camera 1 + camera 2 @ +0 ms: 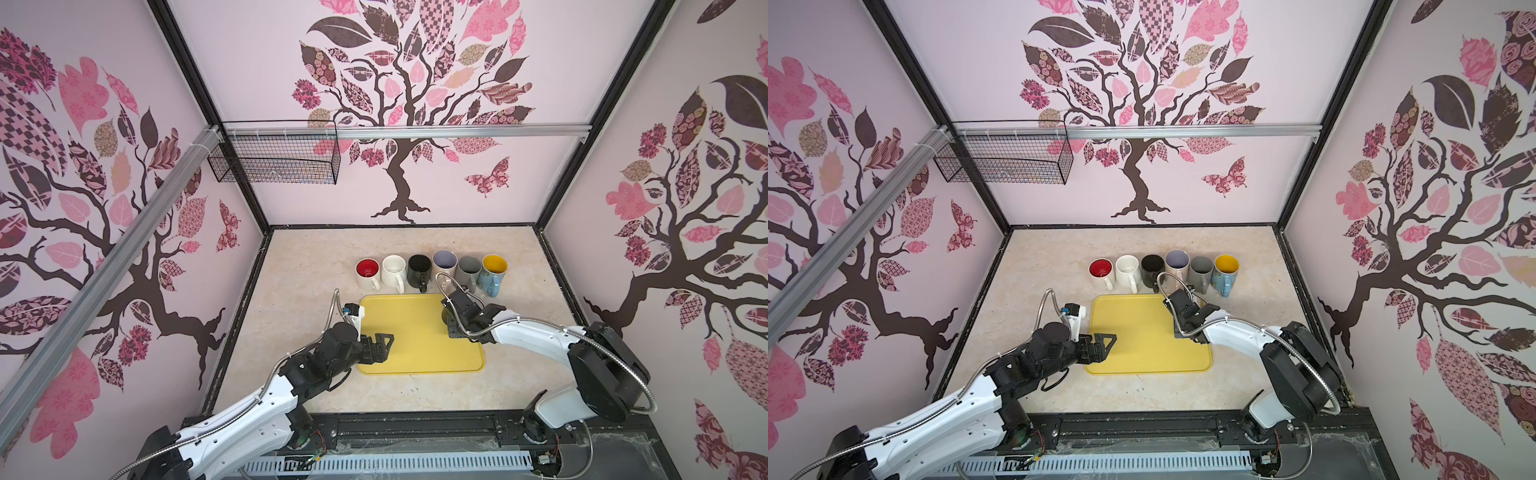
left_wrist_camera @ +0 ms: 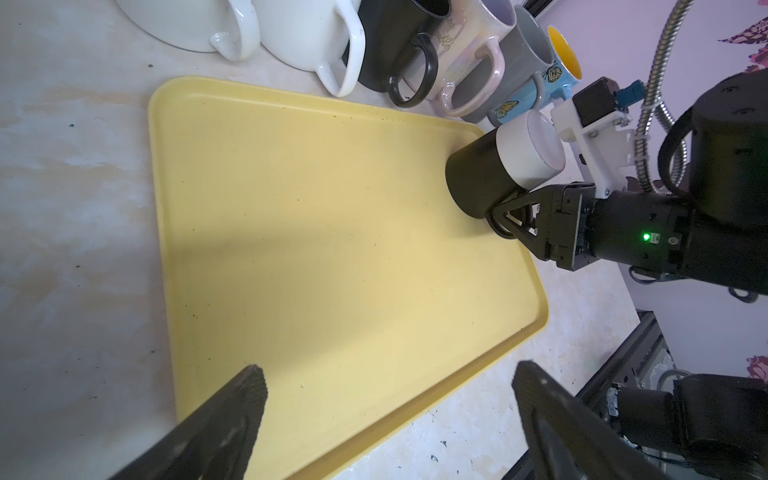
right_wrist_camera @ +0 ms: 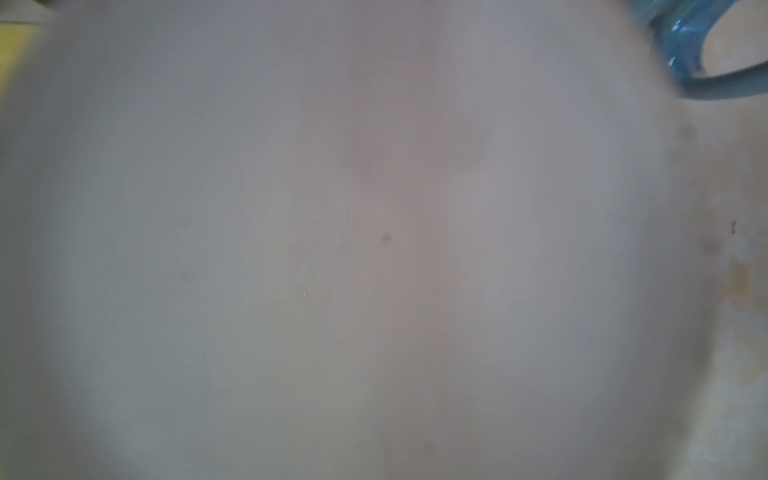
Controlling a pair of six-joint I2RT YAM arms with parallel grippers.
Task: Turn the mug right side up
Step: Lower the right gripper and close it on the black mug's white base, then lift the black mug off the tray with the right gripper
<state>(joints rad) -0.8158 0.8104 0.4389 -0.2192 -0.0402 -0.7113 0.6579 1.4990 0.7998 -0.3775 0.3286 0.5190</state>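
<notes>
A pale, marbled tabletop (image 1: 299,266) carries a yellow tray (image 1: 407,332) lying flat near its middle. Just beyond the tray's far edge six mugs stand upright on the table in a close row, handles turned toward the tray. From the tray's left corner to its right they are: a red-lined white mug (image 1: 368,272), a white mug (image 1: 393,272), a black mug (image 1: 419,272), a pearly lilac mug (image 1: 444,262), a grey mug (image 1: 468,272) and a blue mug with a yellow inside (image 1: 492,276).

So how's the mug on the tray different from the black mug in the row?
The tray mug stands mouth down, white base up; the black mug stands mouth up. The tray mug sits on the tray with the right claw on its handle; the black mug stands on the table, untouched. Both have dark handles.
</notes>
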